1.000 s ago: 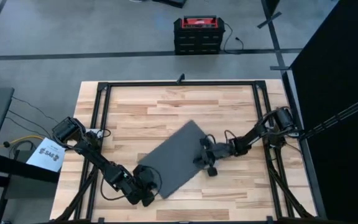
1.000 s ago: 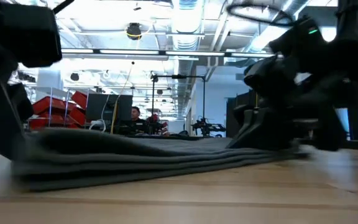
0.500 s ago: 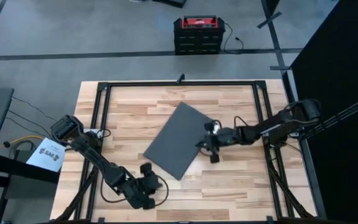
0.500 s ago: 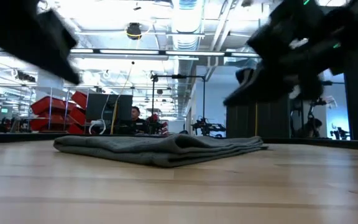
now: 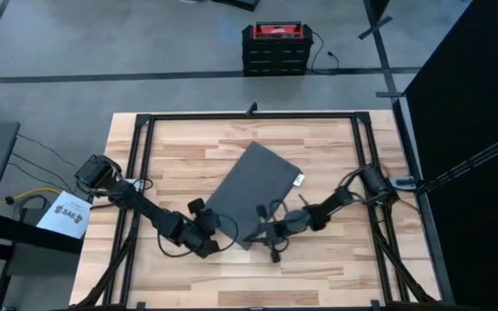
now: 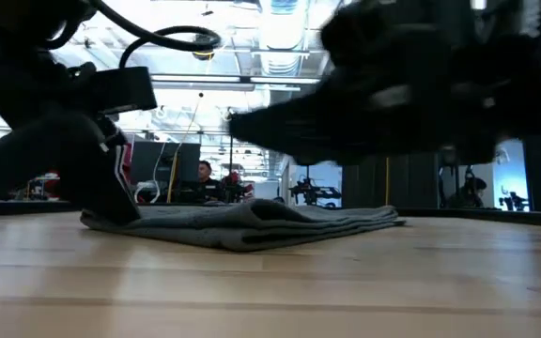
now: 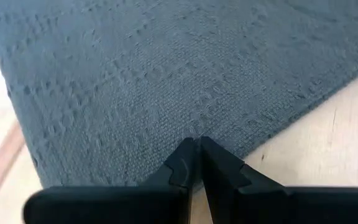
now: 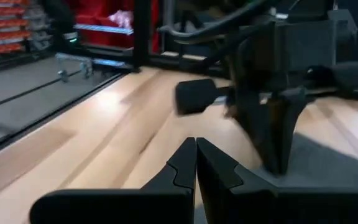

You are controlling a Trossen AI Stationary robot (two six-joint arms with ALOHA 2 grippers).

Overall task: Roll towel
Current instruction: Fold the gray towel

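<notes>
The towel [image 5: 258, 186] is a dark grey folded oblong lying flat and askew mid-table, with a white tag [image 5: 298, 180] at its right edge. In the low view, the towel [image 6: 252, 222] shows as a low stack of layers. My left gripper [image 5: 213, 225] is shut and stands on the towel's near-left corner. My right gripper [image 5: 258, 233] is shut and hangs above the table by the towel's near corner, pointing toward the left gripper. It touches nothing. My left gripper rests its shut fingertips [image 7: 197, 144] on the towel's top surface [image 7: 204, 118], close to the near-left corner. The fingers [image 8: 277, 149] come from above and point steeply down. The towel lies flat on the table under them.
A black metal frame [image 5: 249, 116] runs around the wooden tabletop. Bare wood lies along the far side [image 5: 206, 138] and along the near edge [image 5: 318, 276]. A red and black box [image 5: 273, 47] stands on the floor beyond the table.
The towel slid toward the table's far-right and turned steeper, then lay still. My right gripper drew back to the right, then swung toward the near-left to the towel's near corner. My left gripper moved from the near edge toward the towel and came down on its near-left corner.
</notes>
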